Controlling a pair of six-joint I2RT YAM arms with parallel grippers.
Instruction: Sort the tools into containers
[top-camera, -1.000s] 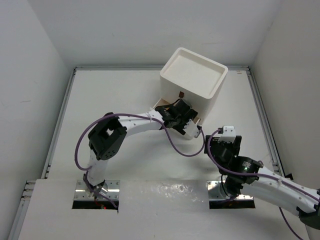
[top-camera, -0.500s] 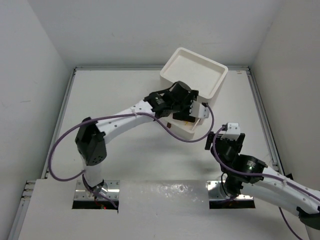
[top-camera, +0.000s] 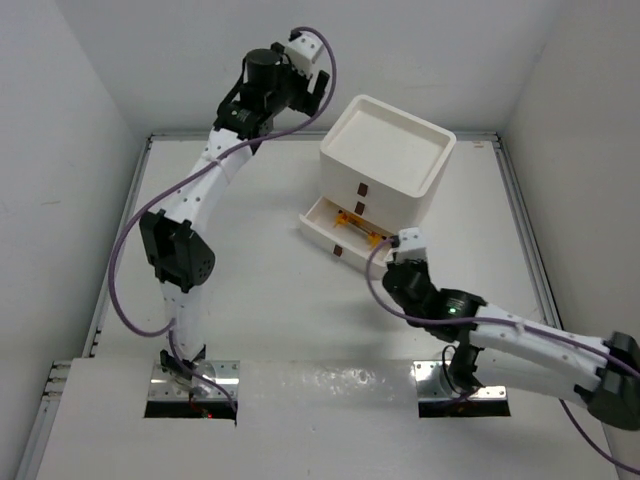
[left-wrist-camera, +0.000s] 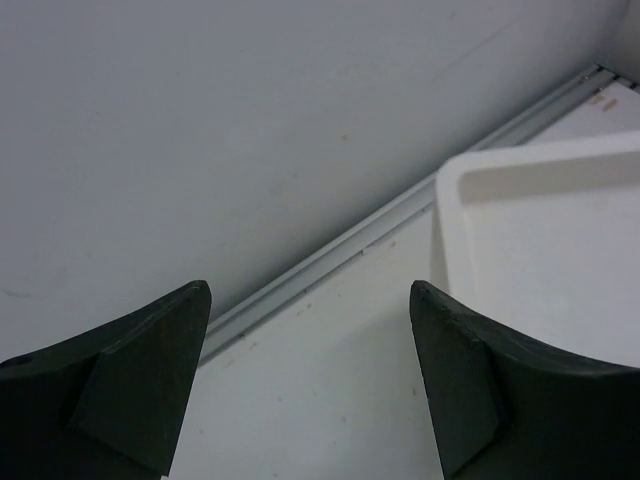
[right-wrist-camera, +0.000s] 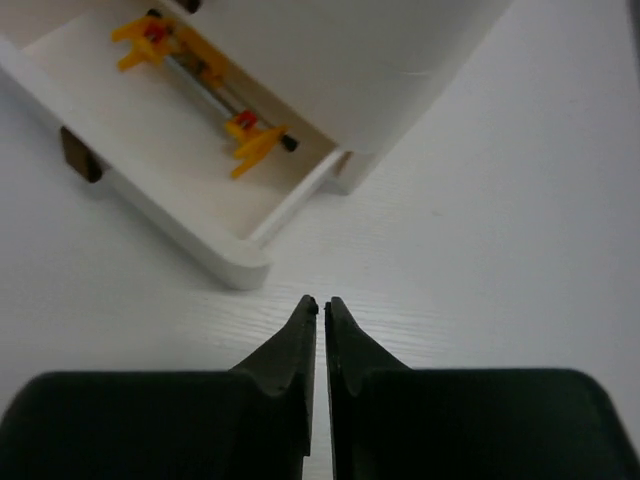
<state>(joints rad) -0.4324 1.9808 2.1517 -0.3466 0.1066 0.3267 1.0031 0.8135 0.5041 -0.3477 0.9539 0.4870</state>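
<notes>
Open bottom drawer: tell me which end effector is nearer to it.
Right. The right end effector sits just off a corner of the open drawer, not touching; the left end effector is raised high by the back wall.

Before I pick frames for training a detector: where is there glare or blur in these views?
Top external: soft, even light, glare only on the shiny strip at the near edge. Left wrist: the left gripper has soft-edged dark fingers. Right wrist: yellow tools in the open white drawer are slightly blurred.

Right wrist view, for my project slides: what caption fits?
Shut, empty right pincer over the white table, facing an open drawer holding yellow-ended tools.
</notes>
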